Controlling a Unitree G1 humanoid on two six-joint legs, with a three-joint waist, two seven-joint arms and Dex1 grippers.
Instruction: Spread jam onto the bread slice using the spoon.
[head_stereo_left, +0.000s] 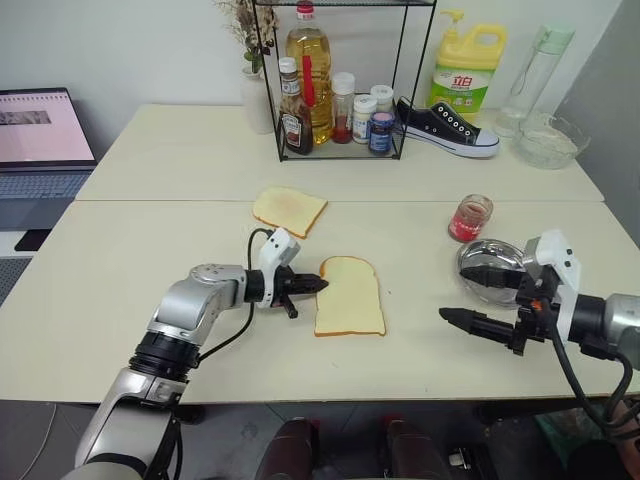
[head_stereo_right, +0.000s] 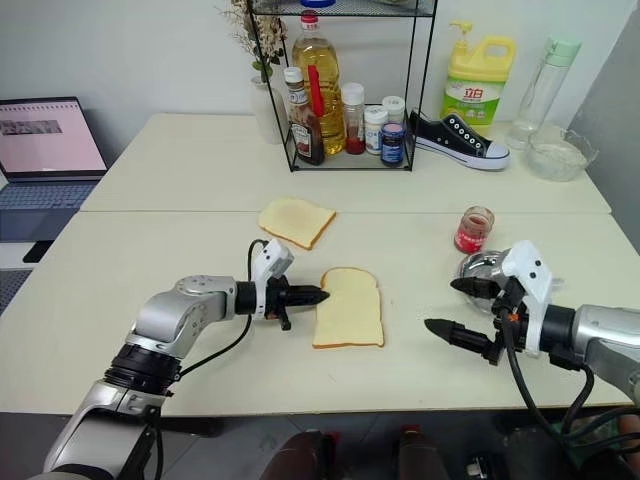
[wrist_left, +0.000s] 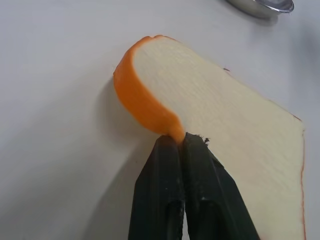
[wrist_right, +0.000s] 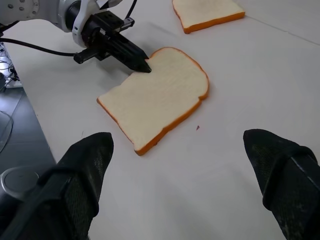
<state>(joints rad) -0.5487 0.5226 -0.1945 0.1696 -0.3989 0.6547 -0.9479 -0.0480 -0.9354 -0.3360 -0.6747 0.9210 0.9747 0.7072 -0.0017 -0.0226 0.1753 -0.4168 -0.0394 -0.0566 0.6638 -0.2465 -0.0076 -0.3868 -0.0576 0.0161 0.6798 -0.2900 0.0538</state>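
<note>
The bread slice (head_stereo_left: 349, 296) lies flat on the table (head_stereo_left: 150, 290), bare of jam. The left gripper (head_stereo_left: 316, 284), fingers nearly together, touches its crust edge. The right gripper (head_stereo_left: 468, 296) hangs wide and empty near the steel dish (head_stereo_left: 482, 256) and jam jar (head_stereo_left: 470, 217); the spoon is perhaps in that dish. A push could slide the slice away

The bread slice (head_stereo_left: 349, 297) looks soft and matt, its pale face finely grained and its crust (wrist_left: 145, 100) smooth orange-tan. The table (head_stereo_left: 120, 290) is smooth matt cream laminate. The round dish (head_stereo_left: 490, 262) is polished, mirror-bright steel. The jam (head_stereo_left: 467, 222) sits glossy red in a clear glass jar (head_stereo_left: 471, 216). The right gripper (wrist_right: 180, 175) has matt black, finely textured fingers (wrist_right: 280, 175).
</note>
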